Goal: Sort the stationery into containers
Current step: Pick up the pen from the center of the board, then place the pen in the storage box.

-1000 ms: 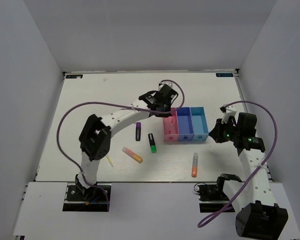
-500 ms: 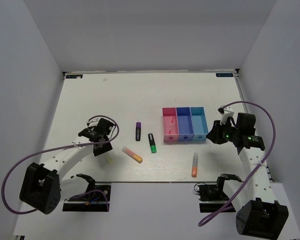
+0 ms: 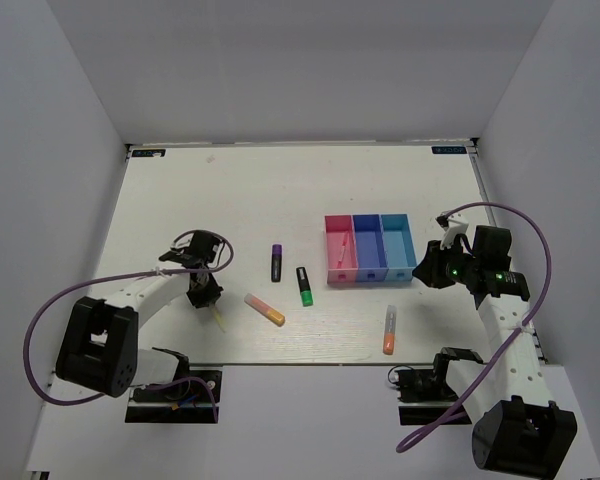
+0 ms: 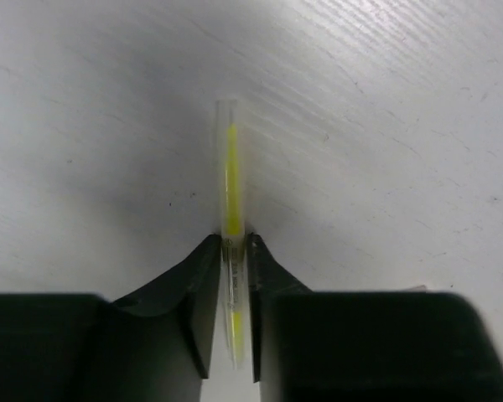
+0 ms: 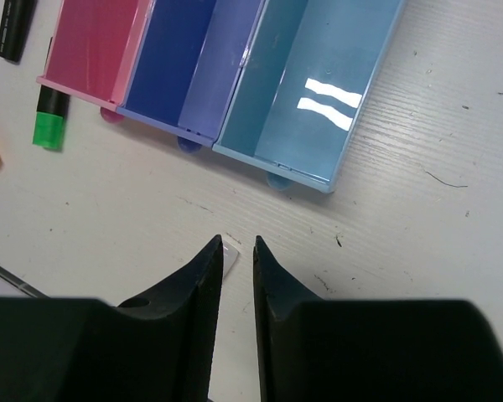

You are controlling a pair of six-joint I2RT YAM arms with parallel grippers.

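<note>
Thin clear-barrelled yellow pen [image 4: 231,167], grained white table [image 4: 386,126]

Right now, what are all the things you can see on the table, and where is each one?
table: one, white, under everything.
bins: three joined in a row, pink, dark blue and light blue, right of the middle.
purple-capped marker: one, black, left of the bins.
green-capped marker: one, black, beside the purple-capped marker.
orange-pink marker: one, nearer the arms, left of the green-capped marker.
grey-orange marker: one, in front of the bins.
thin pink pen: one, seemingly lying in the pink bin.
thin yellow pen: one, on the table, far left.
left claw: black, shut on the thin yellow pen.
right claw: black, nearly shut, empty, near the light blue bin.
</note>
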